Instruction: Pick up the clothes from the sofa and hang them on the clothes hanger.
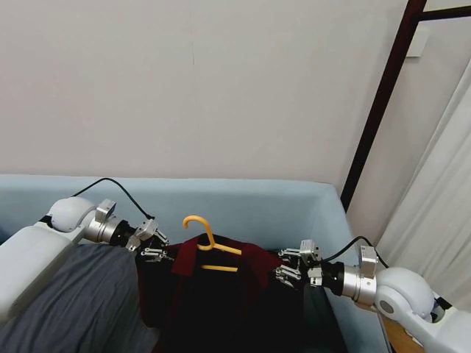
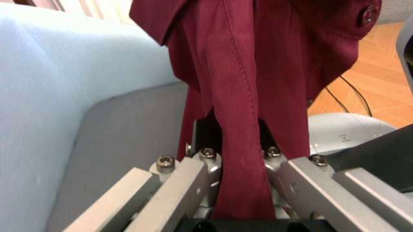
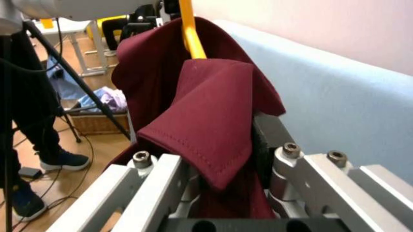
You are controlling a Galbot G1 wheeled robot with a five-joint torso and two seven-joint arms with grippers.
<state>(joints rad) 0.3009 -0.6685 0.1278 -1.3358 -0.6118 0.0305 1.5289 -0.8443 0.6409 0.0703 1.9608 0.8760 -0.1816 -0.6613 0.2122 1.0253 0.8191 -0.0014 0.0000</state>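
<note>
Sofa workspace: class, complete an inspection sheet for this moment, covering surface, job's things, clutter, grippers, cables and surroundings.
Surface: light blue sofa, with a grey cloth lying on its seat.
Job's things: maroon shirt on a yellow hanger, held between the grippers.
Clutter: basket of clothes on the floor beyond.
Grippers: left gripper shut on one side of the shirt; right gripper shut on the other.
Cables: black cable looping at the left wrist; second cable at the right.
Surroundings: plain wall, dark rack pole, white curtain.
</note>
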